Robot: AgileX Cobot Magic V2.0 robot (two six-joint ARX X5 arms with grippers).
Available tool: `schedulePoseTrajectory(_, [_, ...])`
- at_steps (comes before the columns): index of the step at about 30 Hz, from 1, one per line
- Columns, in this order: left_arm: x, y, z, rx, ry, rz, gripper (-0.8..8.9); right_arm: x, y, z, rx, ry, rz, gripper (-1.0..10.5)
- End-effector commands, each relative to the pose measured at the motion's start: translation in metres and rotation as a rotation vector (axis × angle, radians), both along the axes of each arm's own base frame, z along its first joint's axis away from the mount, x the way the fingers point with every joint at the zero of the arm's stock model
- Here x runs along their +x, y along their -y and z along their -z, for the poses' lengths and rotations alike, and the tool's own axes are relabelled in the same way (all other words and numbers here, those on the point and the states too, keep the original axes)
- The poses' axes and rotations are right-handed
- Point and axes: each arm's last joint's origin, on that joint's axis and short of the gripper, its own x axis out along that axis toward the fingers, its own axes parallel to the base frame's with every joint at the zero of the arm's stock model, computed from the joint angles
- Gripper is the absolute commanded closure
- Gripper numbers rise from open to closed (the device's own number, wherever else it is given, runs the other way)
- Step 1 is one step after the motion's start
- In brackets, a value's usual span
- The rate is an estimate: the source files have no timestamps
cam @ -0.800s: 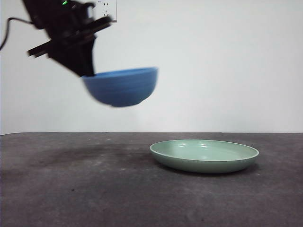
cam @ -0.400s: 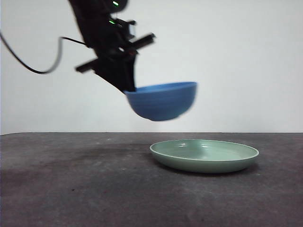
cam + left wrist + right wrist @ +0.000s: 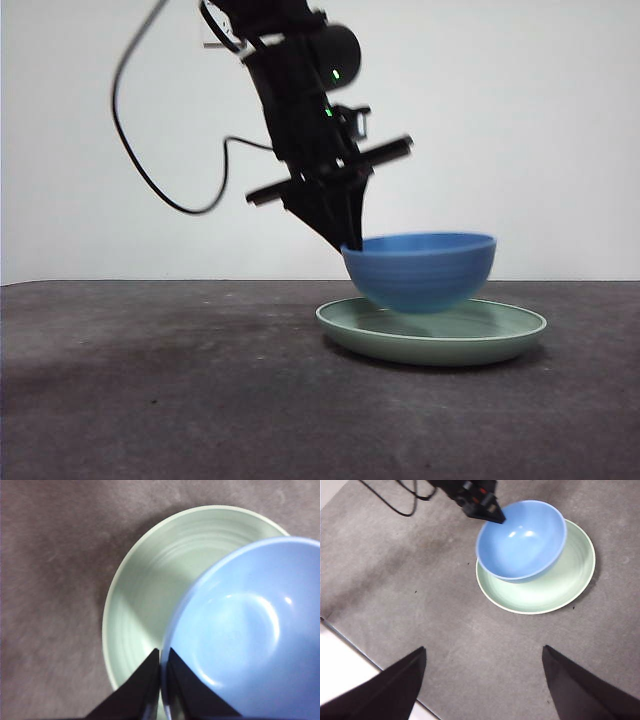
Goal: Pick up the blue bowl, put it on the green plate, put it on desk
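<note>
Since a second ago I have swung across and come down: the blue bowl (image 3: 420,271) was high and well off to the side of the green plate (image 3: 432,331), and now it hangs low over the plate, its base dipping inside the rim. My left gripper (image 3: 161,666) is clamped on the bowl's near rim, one jaw inside the wall and one outside, the bowl stretching away beyond my jaw tips. Whether the base touches the plate I cannot tell; the front view shows it low over the plate's inside. In my left wrist view the bowl is cut off at the edge. My right gripper (image 3: 482,667) hangs spread wide above the desk (image 3: 470,645), well apart from both. No writing is legible.
</note>
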Motion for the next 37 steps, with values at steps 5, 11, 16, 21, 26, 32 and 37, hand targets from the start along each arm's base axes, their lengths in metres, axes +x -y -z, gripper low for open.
schedulePoseTrajectory(5, [0.011,0.012,0.019,0.015,-0.015,-0.003,7.98,-0.004,0.001,-0.005,0.0,0.015,0.008,5.8])
schedulePoseTrajectory(11, [0.011,0.013,0.022,0.02,-0.022,0.0,7.98,-0.004,0.001,-0.005,-0.002,0.015,0.01,5.8])
schedulePoseTrajectory(16, [0.011,0.013,0.022,0.019,-0.022,0.0,7.83,-0.004,0.001,-0.005,-0.002,0.015,0.01,5.8])
schedulePoseTrajectory(21, [0.01,0.014,0.022,0.018,-0.021,0.002,7.22,-0.004,0.001,-0.005,-0.002,0.015,0.01,5.8])
schedulePoseTrajectory(26, [0.01,0.014,0.022,0.018,-0.021,0.003,5.53,-0.004,0.001,-0.005,-0.002,0.015,0.01,5.8])
schedulePoseTrajectory(32, [0.008,0.012,0.007,-0.002,0.005,0.002,5.38,-0.004,0.001,-0.005,-0.003,0.016,0.009,5.8])
schedulePoseTrajectory(37, [0.002,0.0,-0.031,-0.052,0.073,-0.01,5.32,-0.004,0.001,-0.005,-0.004,0.017,0.009,5.8])
